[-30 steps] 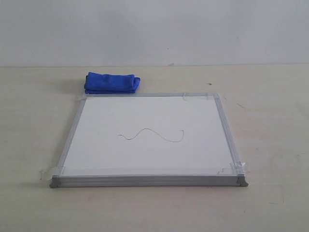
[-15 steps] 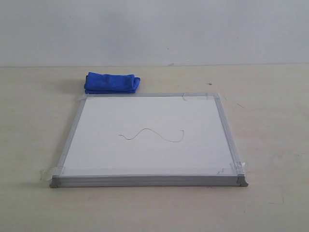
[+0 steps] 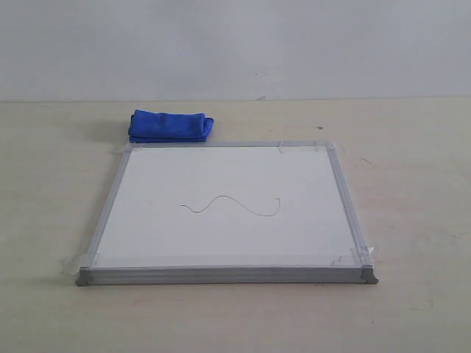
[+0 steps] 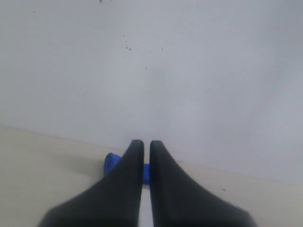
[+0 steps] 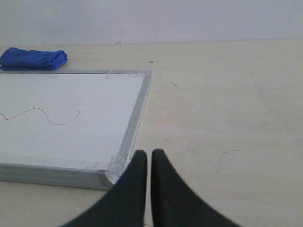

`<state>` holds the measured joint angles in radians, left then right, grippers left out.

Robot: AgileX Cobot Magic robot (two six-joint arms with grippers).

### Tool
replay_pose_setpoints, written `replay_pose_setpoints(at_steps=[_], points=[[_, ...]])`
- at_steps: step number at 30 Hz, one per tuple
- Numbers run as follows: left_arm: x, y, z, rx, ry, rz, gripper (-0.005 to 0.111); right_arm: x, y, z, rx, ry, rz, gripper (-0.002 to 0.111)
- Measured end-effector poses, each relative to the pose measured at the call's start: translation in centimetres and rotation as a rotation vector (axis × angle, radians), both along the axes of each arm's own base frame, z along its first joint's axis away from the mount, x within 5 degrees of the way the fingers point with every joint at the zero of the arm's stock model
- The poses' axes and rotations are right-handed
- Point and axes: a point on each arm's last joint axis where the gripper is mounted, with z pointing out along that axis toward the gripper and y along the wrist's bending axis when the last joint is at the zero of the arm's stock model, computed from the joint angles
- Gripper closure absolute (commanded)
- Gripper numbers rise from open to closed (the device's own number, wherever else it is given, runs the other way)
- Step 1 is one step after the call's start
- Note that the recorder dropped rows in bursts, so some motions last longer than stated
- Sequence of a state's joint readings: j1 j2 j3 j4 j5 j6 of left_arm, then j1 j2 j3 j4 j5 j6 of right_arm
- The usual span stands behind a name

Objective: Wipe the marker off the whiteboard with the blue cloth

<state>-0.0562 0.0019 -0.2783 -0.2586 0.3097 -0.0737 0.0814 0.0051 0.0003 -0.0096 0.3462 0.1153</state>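
The whiteboard (image 3: 228, 209) lies flat on the table, with the wavy marker line (image 3: 232, 205) near its middle. The folded blue cloth (image 3: 170, 126) rests on the table just behind the board's far left corner. Neither gripper shows in the exterior view. In the left wrist view my left gripper (image 4: 143, 144) is shut and empty, with the blue cloth (image 4: 111, 163) partly hidden far behind its fingers. In the right wrist view my right gripper (image 5: 148, 153) is shut and empty, above the table by the whiteboard (image 5: 71, 113) corner; the marker line (image 5: 42, 115) and blue cloth (image 5: 32, 58) lie beyond.
The beige table (image 3: 412, 169) spreads on all sides of the board. A pale wall (image 3: 235, 44) rises behind the table's far edge. Clear tape bits (image 3: 352, 257) hold the board's corners.
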Motion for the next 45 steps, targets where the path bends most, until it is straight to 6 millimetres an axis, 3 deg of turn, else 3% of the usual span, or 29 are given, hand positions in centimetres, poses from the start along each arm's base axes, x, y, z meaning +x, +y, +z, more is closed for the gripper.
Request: replay_pose_setpoints(at_steps=[9, 15, 20, 26, 41, 45], points=[[-0.4, -0.4, 0.9, -0.163, -0.019, -0.061, 0.102, 0.0, 0.0, 0.0, 0.000, 0.002, 0.000, 0.108], [-0.1, -1.0, 7.3, -0.016, -0.058, -0.115, 0.102, 0.0, 0.0, 0.0, 0.000, 0.004, 0.000, 0.108], [4.5, -2.5, 12.0, 0.193, 0.165, -0.263, 0.102, 0.0, 0.0, 0.0, 0.002, 0.006, 0.000, 0.108], [10.9, -3.6, 14.2, 0.400, 0.314, -0.410, 0.102, 0.0, 0.0, 0.0, 0.002, 0.006, 0.000, 0.108], [22.1, -3.9, 11.4, 0.661, 0.365, -0.445, 0.102, 0.0, 0.0, 0.0, 0.002, 0.006, 0.000, 0.108], [26.6, -4.4, 9.6, 0.712, 0.443, -0.538, 0.090, 0.0, 0.0, 0.0, 0.002, 0.006, 0.000, 0.108]])
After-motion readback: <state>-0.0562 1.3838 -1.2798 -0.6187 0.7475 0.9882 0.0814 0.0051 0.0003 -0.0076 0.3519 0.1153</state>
